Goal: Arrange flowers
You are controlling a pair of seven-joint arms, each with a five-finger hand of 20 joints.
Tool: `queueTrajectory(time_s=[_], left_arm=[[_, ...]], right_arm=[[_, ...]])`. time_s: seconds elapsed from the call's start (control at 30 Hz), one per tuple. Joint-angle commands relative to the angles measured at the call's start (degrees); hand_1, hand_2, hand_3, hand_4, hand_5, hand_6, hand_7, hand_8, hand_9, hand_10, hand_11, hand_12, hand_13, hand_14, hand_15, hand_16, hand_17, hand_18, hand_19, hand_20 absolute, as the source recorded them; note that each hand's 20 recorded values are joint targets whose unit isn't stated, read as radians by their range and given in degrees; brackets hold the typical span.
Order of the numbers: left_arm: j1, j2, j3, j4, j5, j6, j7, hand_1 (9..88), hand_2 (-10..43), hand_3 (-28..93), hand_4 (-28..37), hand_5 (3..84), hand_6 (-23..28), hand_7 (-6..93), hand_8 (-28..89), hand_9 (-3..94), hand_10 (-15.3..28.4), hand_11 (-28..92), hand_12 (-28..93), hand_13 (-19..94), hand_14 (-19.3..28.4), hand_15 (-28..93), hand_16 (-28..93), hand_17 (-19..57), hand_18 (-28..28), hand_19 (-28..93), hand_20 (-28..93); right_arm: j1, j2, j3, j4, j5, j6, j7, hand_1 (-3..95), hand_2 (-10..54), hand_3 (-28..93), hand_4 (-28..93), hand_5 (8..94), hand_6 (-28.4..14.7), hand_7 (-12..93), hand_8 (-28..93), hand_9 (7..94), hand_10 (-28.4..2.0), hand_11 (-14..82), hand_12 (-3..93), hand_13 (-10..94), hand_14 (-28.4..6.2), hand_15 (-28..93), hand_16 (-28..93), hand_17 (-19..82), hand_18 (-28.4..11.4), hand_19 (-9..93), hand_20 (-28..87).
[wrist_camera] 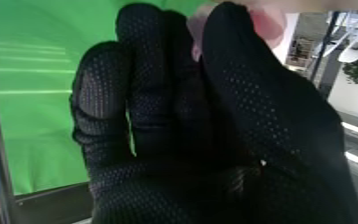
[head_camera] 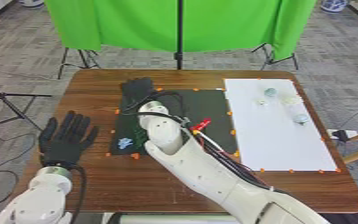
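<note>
I see soft pink petals (wrist_camera: 269, 25) in the right wrist view, showing past the fingers and thumb of my right hand (head_camera: 137, 92). I can't tell whether the hand has hold of them. Its fingers are up and nearly straight, close together, with the thumb drawn in beside them. The right arm (head_camera: 193, 167) slants in from the bottom right of the head view, crosses the dark mat (head_camera: 206, 105) and puts the hand at the mat's far left corner.

The glove is black mesh knit, dotted with tiny pale specks and creased where it bends. The petals look smooth and rounded against it; the arm is glossy white shell with black cables along it.

A small ruffled pale-blue flower (head_camera: 125, 143) lies at the mat's near left corner, well apart from the right hand and on the robot's side of it. Thin green stems (head_camera: 140, 134) show between that flower and the arm. A red object (head_camera: 202, 124) is attached to the cables on the forearm.

My left hand (head_camera: 67, 140) is open, fingers straight and spread, over the brown wood table (head_camera: 113, 187) left of the mat. On the right, a flat white board (head_camera: 278, 145) carries small pale pieces (head_camera: 301, 118). Green cloth (head_camera: 122, 25) hangs beyond the table.
</note>
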Motion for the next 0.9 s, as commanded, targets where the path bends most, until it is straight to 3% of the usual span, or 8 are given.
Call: queueTrajectory(time_s=[0.03,0.23,0.4,0.53,0.7,0.9], left_arm=[[6.17,0.99,-1.46,-2.74,-1.46,-1.56,2.52,28.0,13.3,75,-28.3,39.5,7.2,26.0,-14,35.7,14.6,34,13,29,14.7,48,-7,-5.2,14.9,41,18],[6.13,1.57,-1.04,-2.91,-1.05,-1.86,3.8,27.8,13.4,76,-28.3,39.7,7.2,26.6,-14,35.9,14.6,34,13,30,14.6,49,-7,-5.2,14.9,41,18],[5.2,1.38,-0.7,-2.41,-0.97,-1.83,3.19,27.8,13.4,76,-28.3,39.7,7.2,26.7,-14,35.8,14.6,34,13,30,14.6,49,-8,-5.2,14.9,41,18],[4.36,1.0,-0.41,-1.95,-0.77,-1.67,2.74,27.8,13.5,76,-28.3,39.7,7.2,26.7,-14,35.8,14.5,34,13,30,14.6,49,-8,-5.2,14.8,41,18],[3.19,0.86,0.01,-1.4,-0.72,-1.71,2.34,27.8,13.6,76,-28.3,39.8,7.2,26.7,-14,35.8,14.5,34,13,30,14.5,49,-8,-5.2,14.9,41,18],[3.26,0.83,-0.16,-1.2,-0.96,-1.72,2.32,27.8,13.6,76,-28.3,40.3,7.0,26.9,-14,36.1,14.5,34,13,30,14.6,49,-8,-5.2,14.8,41,18]], right_arm=[[7.68,7.33,-17.96,-6.49,17.94,1.54,12.61,63.5,-9.5,65,-28,64.1,-4.2,22,5,74.9,-13.3,10.1,38.3,67,-7.1,42,40,41,-21.5,84,30],[8.61,7.42,-19.5,-6.52,19.08,3.02,15.02,63.1,-9.5,64,-28,63.4,-4.1,21,1,73.5,-13.9,12.8,35.9,67,-7.3,43,40,41,-21.7,84,30],[7.29,7.04,-17.01,-5.72,17.59,1.56,13.79,62.8,-9.5,64,-28,63.4,-4.3,21,1,74.1,-13.9,12.3,36.9,67,-7.5,44,40,41,-21.8,84,30],[5.67,6.14,-14.43,-5.05,16.04,-0.46,12.52,61.8,-9.5,65,-28,62.3,-4.4,21,-9,71.0,-15.2,16.3,30.6,66,-8.2,43,39,40,-22.2,84,30],[4.78,5.27,-12.19,-4.52,15.7,-3.36,12.24,57.1,-9.5,67,-28,59.4,-5.4,19,-10,67.1,-17.2,21.5,21.6,64,-10.3,45,35,39,-22.7,84,29],[5.13,5.59,-12.87,-4.91,16.28,-2.96,12.12,55.6,-9.5,69,-28,57.7,-5.9,17,-9,65.6,-17.5,21.0,19.7,63,-11.0,46,34,39,-22.9,84,29]])
